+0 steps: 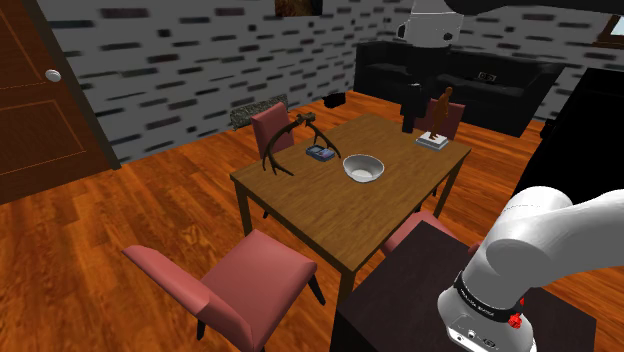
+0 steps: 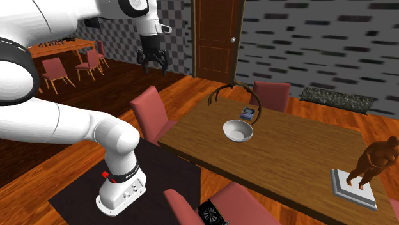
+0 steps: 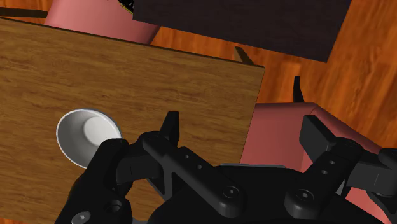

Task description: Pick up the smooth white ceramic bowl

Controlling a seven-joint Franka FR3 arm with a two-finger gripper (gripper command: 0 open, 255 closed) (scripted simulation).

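A plain white bowl (image 1: 363, 168) stands upright near the middle of the brown wooden table (image 1: 330, 215); I also see the bowl (image 2: 238, 131) in the second exterior view. My black gripper (image 2: 153, 62) hangs high in the air, well above the table and apart from the bowl. In the wrist view the gripper (image 3: 242, 130) is open, its fingers (image 3: 170, 127) spread wide with nothing between them. Below it lie the table's edge and a pink chair (image 3: 280, 130), and the bowl (image 3: 86, 133) sits off to one side of the fingers.
On the table are a dark antler-shaped piece (image 1: 290, 145), a small blue device (image 1: 319, 153) and a brown figurine on a white base (image 1: 435, 125). Pink chairs (image 1: 240, 285) surround the table. A black sofa (image 1: 450, 75) stands behind it, a wooden door (image 2: 214, 38) beyond.
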